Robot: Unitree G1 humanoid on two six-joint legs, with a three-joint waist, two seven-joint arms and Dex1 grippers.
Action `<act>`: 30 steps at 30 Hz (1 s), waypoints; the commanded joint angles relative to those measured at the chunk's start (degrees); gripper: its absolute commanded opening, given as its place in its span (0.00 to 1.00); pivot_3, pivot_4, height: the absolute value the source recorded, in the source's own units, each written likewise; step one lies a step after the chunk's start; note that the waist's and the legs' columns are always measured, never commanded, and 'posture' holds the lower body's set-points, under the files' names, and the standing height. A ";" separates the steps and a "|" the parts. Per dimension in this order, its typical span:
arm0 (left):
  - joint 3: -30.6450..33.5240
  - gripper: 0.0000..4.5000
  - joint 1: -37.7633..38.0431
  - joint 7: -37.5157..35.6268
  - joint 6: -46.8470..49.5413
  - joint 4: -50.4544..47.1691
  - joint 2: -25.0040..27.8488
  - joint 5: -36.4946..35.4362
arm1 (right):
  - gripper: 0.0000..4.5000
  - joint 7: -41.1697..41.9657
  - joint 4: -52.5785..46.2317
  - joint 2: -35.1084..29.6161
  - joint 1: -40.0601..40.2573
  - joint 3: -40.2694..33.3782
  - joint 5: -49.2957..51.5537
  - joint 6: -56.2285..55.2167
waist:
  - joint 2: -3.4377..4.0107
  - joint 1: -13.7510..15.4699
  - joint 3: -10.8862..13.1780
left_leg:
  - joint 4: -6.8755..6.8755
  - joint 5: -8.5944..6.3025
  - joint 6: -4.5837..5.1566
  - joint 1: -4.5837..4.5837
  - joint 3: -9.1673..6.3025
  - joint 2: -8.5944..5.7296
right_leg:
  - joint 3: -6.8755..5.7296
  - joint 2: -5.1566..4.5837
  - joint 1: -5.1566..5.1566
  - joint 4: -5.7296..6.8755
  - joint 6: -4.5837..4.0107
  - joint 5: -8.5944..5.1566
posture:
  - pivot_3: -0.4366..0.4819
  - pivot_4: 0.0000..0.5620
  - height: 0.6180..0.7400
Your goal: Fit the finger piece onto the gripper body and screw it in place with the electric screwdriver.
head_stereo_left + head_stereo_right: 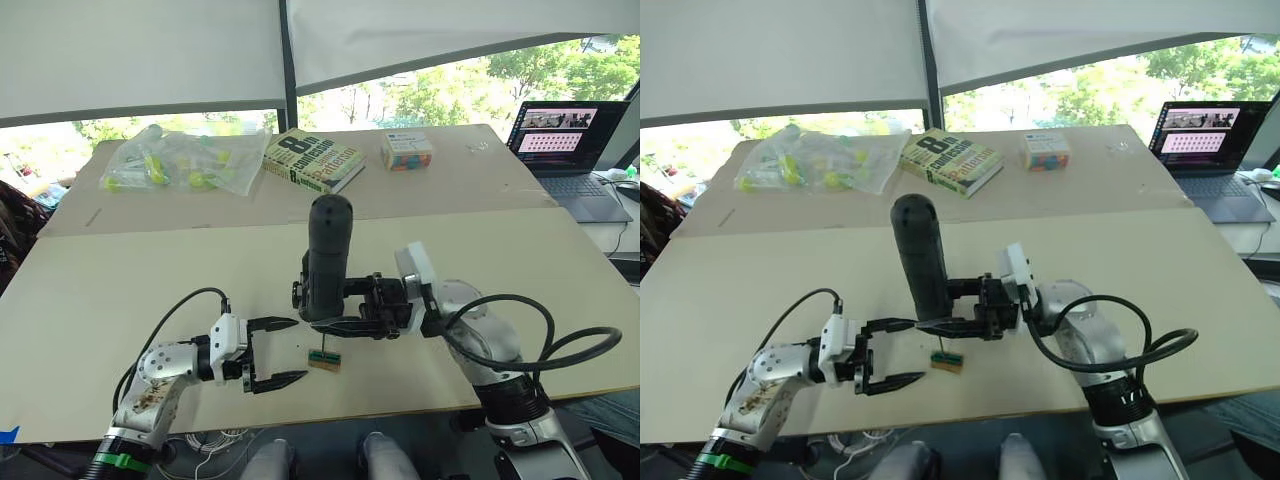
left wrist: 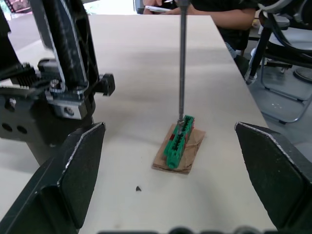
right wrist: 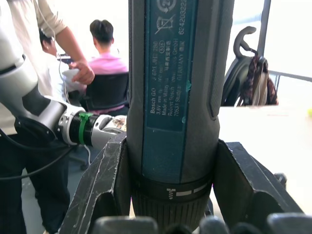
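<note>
My right gripper (image 1: 322,318) is shut on the electric screwdriver (image 1: 328,250), a thick black cylinder held upright over the near middle of the table. Its thin metal bit (image 2: 183,63) points straight down and touches a tiny tan-and-green block (image 2: 178,146) lying on the table. In the right wrist view both fingers clamp the screwdriver's barrel (image 3: 175,97). My left gripper (image 1: 299,350) is open just left of the block, its two fingers either side of it at a distance, holding nothing. The finger piece and the gripper body are in view.
At the far side of the pale table (image 1: 120,290) lie a clear bag of yellow-green items (image 1: 180,162), a book (image 1: 313,158) and a small box (image 1: 406,150). A laptop (image 1: 565,150) stands at the far right. People sit beyond the table (image 3: 105,53).
</note>
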 commanded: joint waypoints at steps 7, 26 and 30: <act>5.47 1.00 2.46 0.20 4.30 -8.65 3.20 -6.39 | 0.43 -0.16 -6.29 -1.61 -3.73 -5.15 6.92 3.27 | -0.05 -0.09 0.04 | 0.00 0.00 0.00 -0.03 0.00 0.01 | 0.00 0.00 -0.02 0.00 0.00 0.00 | 0.48 0.27 0.98; 28.56 1.00 16.67 3.48 13.48 -11.48 11.35 -14.23 | 0.43 -4.44 -10.95 -9.56 -4.53 -15.35 15.52 9.22 | -0.06 -0.05 0.08 | 0.00 -0.01 0.01 -0.16 0.00 0.04 | -0.01 -0.01 -0.11 -0.05 0.01 -0.01 | 0.48 0.27 0.98; 24.31 1.00 15.55 5.26 14.56 -11.02 11.19 -10.45 | 0.43 -4.90 -11.08 -9.56 -5.21 -15.34 15.95 9.23 | -0.09 0.34 0.09 | 0.00 -0.01 0.01 -0.18 0.00 0.03 | -0.03 -0.02 -0.09 -0.07 0.01 -0.02 | 0.48 0.27 0.98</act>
